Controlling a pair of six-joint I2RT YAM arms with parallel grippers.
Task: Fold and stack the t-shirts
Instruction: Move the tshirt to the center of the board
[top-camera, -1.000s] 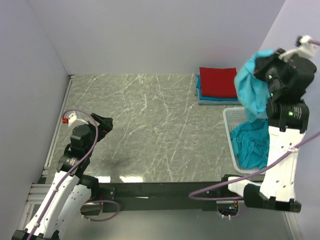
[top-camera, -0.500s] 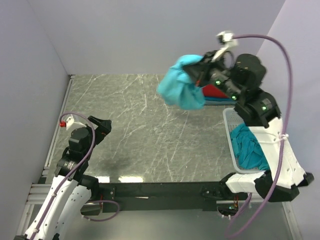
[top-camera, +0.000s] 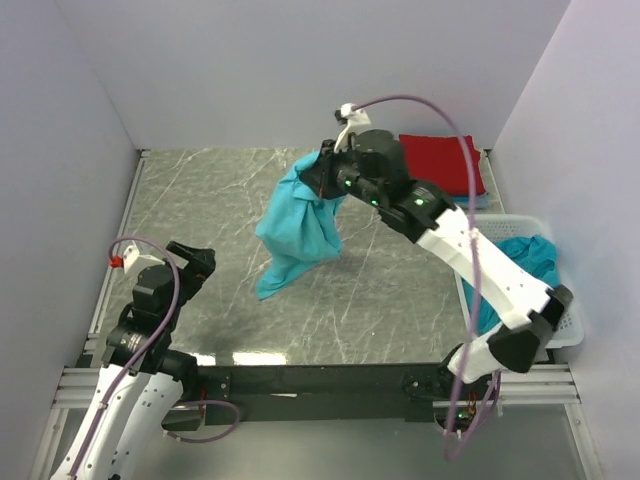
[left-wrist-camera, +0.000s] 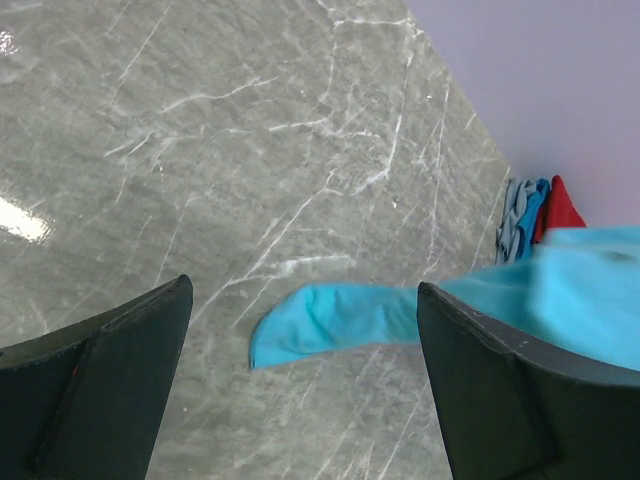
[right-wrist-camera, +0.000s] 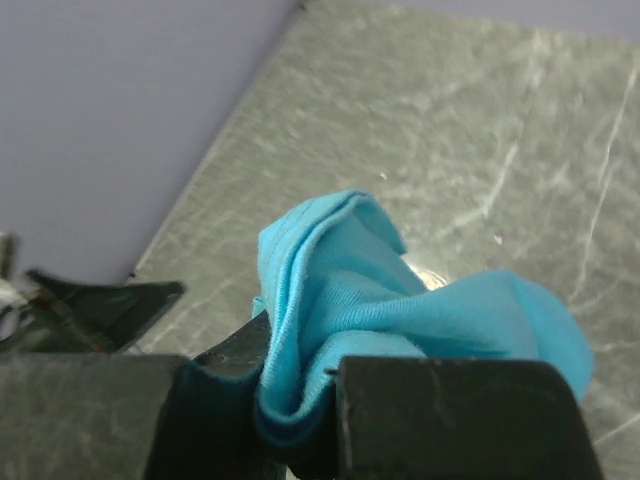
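While raised over the middle of the marble table (top-camera: 220, 190), grips a bunched fold of the turquoise t-shirt (top-camera: 298, 225) in the right gripper (top-camera: 322, 172), jaws clamped tight on the cloth. Hangs loose below the grip, lowest corner at or just above the tabletop; cannot tell which. Holds the left gripper (top-camera: 195, 262) low at near left, jaws wide apart, nothing between. Shows a folded red t-shirt (top-camera: 440, 150) at far right and more turquoise shirts (top-camera: 535, 255) heaped in the white basket (top-camera: 520, 222).

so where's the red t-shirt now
In the top view, the red t-shirt lies folded at the far right of the table, against the back wall, beyond the white basket.
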